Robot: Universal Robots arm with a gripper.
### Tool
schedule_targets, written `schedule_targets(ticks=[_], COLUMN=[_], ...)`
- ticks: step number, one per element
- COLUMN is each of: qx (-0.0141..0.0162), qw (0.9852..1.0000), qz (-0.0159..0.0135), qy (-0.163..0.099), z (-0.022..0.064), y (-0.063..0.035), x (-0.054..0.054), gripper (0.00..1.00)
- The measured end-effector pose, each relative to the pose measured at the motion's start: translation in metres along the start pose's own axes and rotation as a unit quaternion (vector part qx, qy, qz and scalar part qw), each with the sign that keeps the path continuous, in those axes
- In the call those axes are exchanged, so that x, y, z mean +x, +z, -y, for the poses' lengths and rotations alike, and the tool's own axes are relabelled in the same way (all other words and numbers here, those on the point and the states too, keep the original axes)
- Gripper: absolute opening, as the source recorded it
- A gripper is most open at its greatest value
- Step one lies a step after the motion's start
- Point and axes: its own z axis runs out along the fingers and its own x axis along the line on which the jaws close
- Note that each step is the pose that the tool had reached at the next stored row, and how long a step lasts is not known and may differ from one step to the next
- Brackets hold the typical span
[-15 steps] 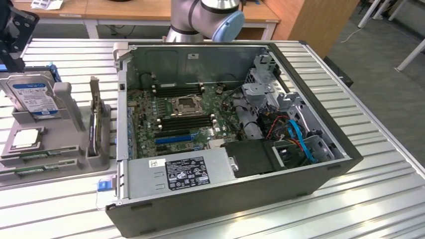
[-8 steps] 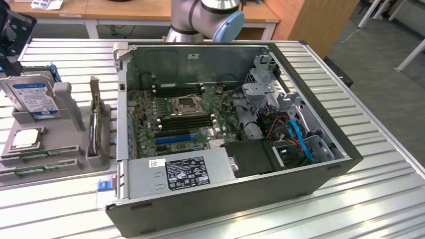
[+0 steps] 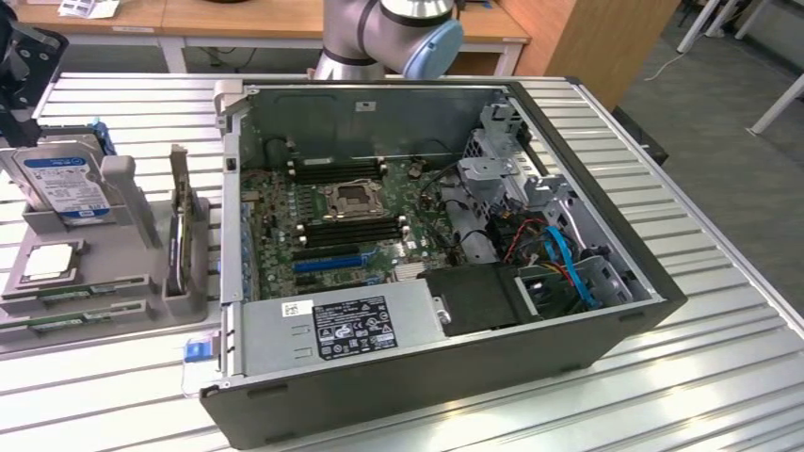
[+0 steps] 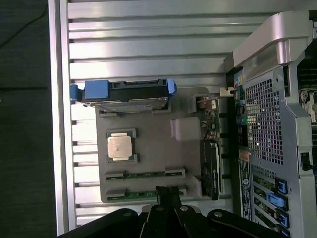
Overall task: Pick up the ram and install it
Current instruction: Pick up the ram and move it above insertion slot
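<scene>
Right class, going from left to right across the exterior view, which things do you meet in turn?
hard drive → upright card in the grey holder → processor socket → blue cables

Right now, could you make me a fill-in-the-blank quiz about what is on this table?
1. The gray holder keeps ___ green ram sticks.
2. The silver processor chip lies between those sticks and the ___.
3. The gripper hangs over the holder with its jaws ___.
Missing words: two; hard drive; shut.
</scene>
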Motion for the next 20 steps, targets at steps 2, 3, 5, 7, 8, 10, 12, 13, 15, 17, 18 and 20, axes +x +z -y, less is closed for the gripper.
schedule_targets(ticks=[2,3,5,7,8,10,12,13,15,17,18,20], qx=[0.0,0.0,0.0,0.0,0.0,0.0,0.0,0.0,-0.0001,-0.0002,-0.0003,-0.0006], qw=[1.0,1.0,1.0,1.0,1.0,1.0,1.0,1.0,1.0,0.9999,0.9998,0.9996], qz=[0.0,0.0,0.0,0.0,0.0,0.0,0.0,-0.0001,-0.0003,-0.0006,-0.0008,-0.0012], qy=[0.0,0.0,0.0,0.0,0.0,0.0,-0.001,-0.002,-0.006,-0.014,-0.018,-0.028], z=[0.0,0.0,0.0,0.0,0.0,0.0,0.0,0.0,0.0,0.0,0.0,0.0], y=[0.0,0.0,0.0,0.0,0.0,0.0,0.0,0.0,0.0,-0.0001,0.0,0.0], x=[0.0,0.0,0.0,0.0,0.0,0.0,0.0,0.0,0.0001,0.0,0.0,0.0], gripper=[0.1,0.1,0.1,0.1,0.1,0.1,0.1,0.1,0.1,0.1,0.1,0.1])
